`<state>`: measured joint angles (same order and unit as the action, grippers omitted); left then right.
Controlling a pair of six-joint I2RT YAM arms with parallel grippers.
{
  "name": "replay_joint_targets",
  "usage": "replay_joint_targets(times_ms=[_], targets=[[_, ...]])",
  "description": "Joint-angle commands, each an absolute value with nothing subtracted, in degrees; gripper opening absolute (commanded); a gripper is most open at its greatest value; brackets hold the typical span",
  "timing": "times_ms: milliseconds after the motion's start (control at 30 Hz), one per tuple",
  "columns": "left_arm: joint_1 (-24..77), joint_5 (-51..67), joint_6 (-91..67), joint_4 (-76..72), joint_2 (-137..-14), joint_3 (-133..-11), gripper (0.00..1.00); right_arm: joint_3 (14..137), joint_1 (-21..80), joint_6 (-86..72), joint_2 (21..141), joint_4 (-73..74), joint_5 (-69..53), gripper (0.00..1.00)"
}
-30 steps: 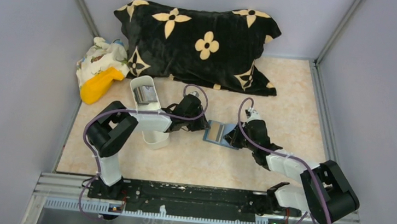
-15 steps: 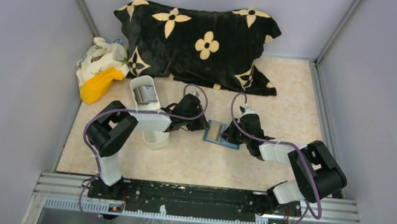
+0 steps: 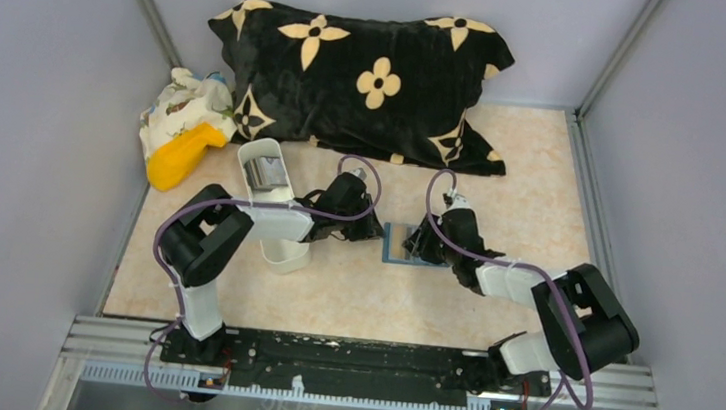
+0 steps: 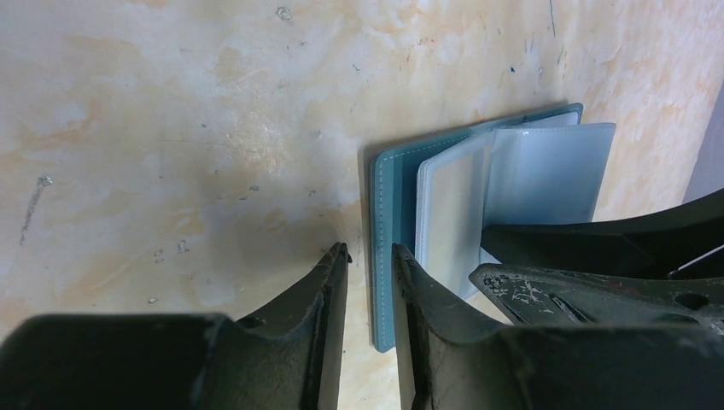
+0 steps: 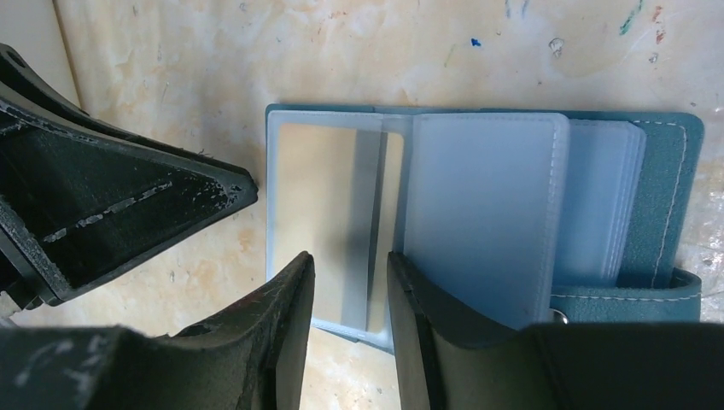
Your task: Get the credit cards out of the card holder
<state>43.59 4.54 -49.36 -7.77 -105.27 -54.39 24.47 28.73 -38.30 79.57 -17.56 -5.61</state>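
Surface: a beige, marbled table (image 3: 532, 181), scuffed and flecked with small ink marks in the wrist views
Room: plain grey-lilac walls (image 3: 39, 83) close it in on three sides; metal rails run along the corners
Far edge: a black pillow (image 3: 371, 75) with cream flower shapes lies along the back wall
Left corner: a crumpled floral cloth (image 3: 183, 102) with a yellow object (image 3: 181, 155) just in front of it
Tray: a long white tray (image 3: 284, 256) lies left of centre, partly under the left arm; something silvery sits in its far end
Card holder (image 3: 401, 244): lies open on the table near the middle, between the two claws; teal cover down, clear plastic sleeves (image 5: 487, 205) fanned up from it, closing tab (image 5: 632, 295) at one corner
Credit cards: a beige card (image 5: 329, 213) with a grey stripe sits inside the outermost clear sleeve; whether the other sleeves hold cards I cannot tell
Left gripper (image 4: 367, 256): jaws parted by a narrow gap and gripping nothing; the tips straddle the stitched edge of the cover, one over bare table, one over the teal
Right gripper (image 5: 350, 260): jaws parted, released; the tips stand over the near edge of the sleeve with the beige card; whether they touch it I cannot tell
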Motion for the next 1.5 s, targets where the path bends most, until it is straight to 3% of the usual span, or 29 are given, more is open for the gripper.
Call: replay_joint_targets(times_ms=[0,1033,1467], targets=[[43.42,5.24,-47.87,-6.13,-106.42,-53.40,0.32,26.41,28.74,-37.73,80.41,-17.68,-5.31,0.38],[43.44,8.63,-44.39,-3.87,-108.16,-61.91,0.27,25.11,28.74,-39.70,87.38,-25.53,-9.96,0.35],[44.83,10.63,-44.06,-2.96,-109.61,-68.69,0.25,24.28,28.61,-39.71,87.20,-28.21,-12.38,0.38]])
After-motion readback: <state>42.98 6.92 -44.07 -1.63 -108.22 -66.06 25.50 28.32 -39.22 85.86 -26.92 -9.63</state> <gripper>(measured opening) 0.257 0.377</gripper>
